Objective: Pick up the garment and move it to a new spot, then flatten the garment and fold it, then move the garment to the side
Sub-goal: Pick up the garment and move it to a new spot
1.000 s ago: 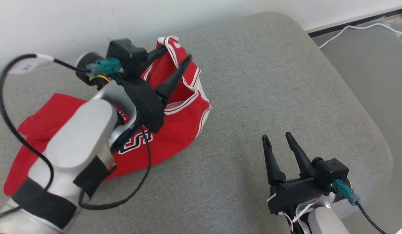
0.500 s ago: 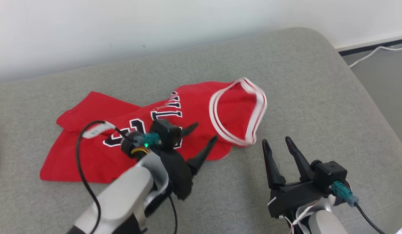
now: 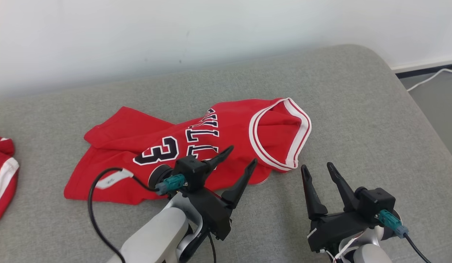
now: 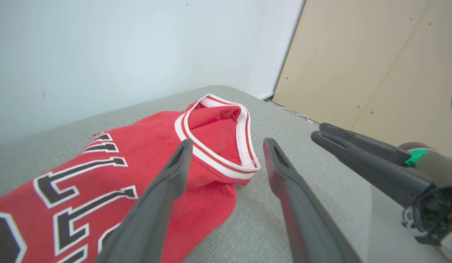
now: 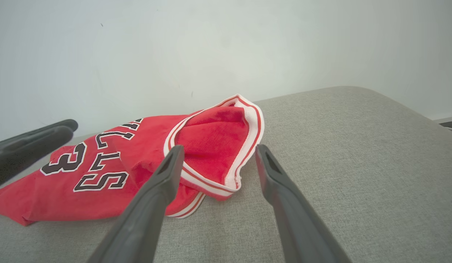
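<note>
Red jersey [image 3: 211, 146] — rumpled, white-trimmed, numbered — lies lengthwise left to right, trimmed opening rightward. Left tool [image 3: 243, 154] and right tool [image 3: 316, 166] both spread apart, empty.

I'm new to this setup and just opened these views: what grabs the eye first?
A crumpled red jersey lies across the grey cushion, its white-trimmed opening gaping at the right end. The left gripper and right gripper hover open at its near edge. Another red garment peeks in at far left.
</note>
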`<state>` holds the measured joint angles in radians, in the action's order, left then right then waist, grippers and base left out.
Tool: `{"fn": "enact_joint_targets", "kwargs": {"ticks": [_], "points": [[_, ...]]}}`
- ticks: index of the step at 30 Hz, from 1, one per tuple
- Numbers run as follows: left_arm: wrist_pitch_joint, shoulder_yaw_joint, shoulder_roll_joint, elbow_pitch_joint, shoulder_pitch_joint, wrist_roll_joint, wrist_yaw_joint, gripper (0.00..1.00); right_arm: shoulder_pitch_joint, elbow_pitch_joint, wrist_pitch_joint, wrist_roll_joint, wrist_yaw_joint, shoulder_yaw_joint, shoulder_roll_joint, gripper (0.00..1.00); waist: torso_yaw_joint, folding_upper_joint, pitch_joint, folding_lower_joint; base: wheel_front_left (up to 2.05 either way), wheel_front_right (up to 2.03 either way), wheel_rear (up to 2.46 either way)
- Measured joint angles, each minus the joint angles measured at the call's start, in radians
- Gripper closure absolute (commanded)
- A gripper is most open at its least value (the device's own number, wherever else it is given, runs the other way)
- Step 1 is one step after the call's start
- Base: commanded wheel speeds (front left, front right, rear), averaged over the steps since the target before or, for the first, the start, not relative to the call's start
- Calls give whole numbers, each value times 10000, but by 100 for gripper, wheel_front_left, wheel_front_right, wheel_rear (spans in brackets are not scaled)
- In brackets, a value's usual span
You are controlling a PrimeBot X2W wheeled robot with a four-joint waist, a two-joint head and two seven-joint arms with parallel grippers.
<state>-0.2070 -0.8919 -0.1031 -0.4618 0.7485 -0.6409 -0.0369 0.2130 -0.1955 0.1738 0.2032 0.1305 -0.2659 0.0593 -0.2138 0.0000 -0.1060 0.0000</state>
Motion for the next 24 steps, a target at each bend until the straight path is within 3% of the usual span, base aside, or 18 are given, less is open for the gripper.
{"fn": "enact_joint_targets", "kwargs": {"ticks": [5, 12, 24], "points": [[-491, 527, -403, 970, -544, 617, 880, 0, -191, 94, -146, -23, 0, 96, 77, 0, 259, 0, 204, 0, 0, 0, 0], [-543, 1770, -1244, 2552, -1628, 1198, 1751, 0, -454, 257, -278, -54, 0, 336, 217, 0, 756, 0, 419, -1, 0, 0, 0], [-548, 4249, -2220, 4468, -4060, 1868, 2512, 0, -778, 401, -499, -88, 0, 458, 380, 0, 1403, 0, 680, -1, 0, 0, 0]]}}
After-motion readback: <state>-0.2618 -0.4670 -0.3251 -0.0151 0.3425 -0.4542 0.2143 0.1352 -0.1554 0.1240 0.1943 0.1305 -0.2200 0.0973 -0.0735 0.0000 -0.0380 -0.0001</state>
